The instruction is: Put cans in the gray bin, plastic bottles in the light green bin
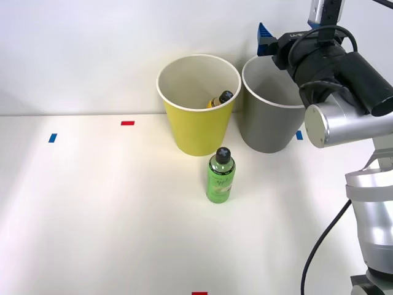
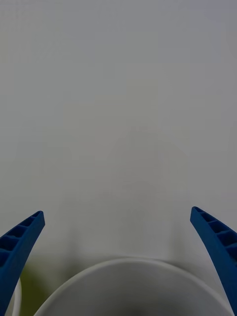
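From the front, the white counter (image 1: 92, 215) carries two tall bins side by side near the wall. The light green bin (image 1: 198, 132) stands at about 12 o'clock from the counter's middle, and a yellowish bottle (image 1: 220, 99) with a black cap leans inside it against the wall at 3 o'clock. The gray bin (image 1: 268, 126) is just beside it at 3 o'clock, their rims nearly touching. A green bottle (image 1: 220, 176) with a black cap stands upright on the counter at 6 o'clock from the light green bin, close to its base. The right arm reaches in over the gray bin, and the blue pincer (image 1: 264, 38) sits above that bin's far rim.

From the right wrist, the pincer (image 2: 118, 261) is spread wide with nothing between its two blue ribbed fingers (image 2: 19, 242). The gray bin's pale rim (image 2: 131, 269) lies between them, against the plain wall.
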